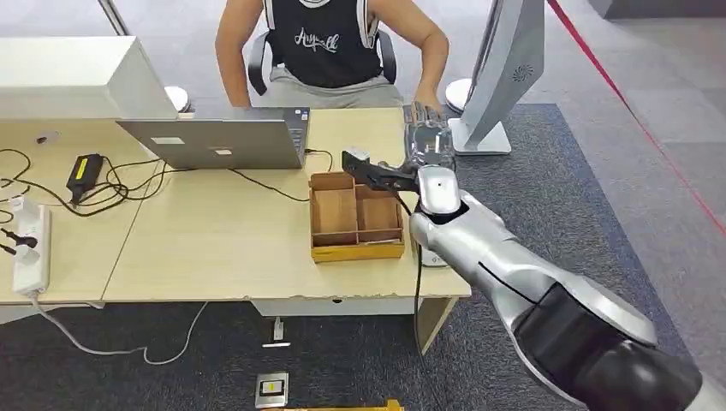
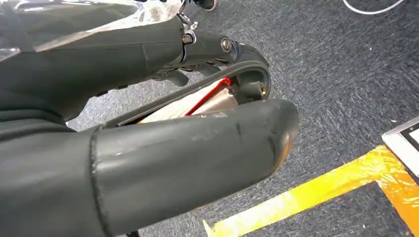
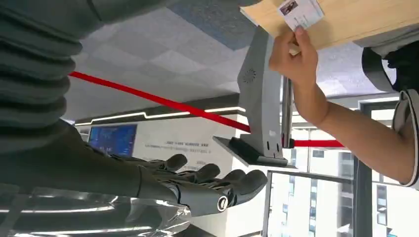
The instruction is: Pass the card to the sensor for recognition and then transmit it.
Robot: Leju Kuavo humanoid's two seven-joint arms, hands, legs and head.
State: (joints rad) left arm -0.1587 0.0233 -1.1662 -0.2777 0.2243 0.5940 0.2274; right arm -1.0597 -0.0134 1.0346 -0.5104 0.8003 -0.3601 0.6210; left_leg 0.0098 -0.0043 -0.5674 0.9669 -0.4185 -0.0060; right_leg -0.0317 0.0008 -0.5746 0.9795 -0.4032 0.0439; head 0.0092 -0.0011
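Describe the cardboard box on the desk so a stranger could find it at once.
Start at the long wooden desk where a person sits behind an open grey laptop. Just right of the laptop, near the desk's right end, lies the shallow brown cardboard box. Unlike anything near it, it is open-topped, split into compartments, and the right hand reaches past it.

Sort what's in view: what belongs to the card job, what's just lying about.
Job: card in the person's hand, sensor stand, right hand.
Lying about: laptop, cardboard box, power strip, charger.
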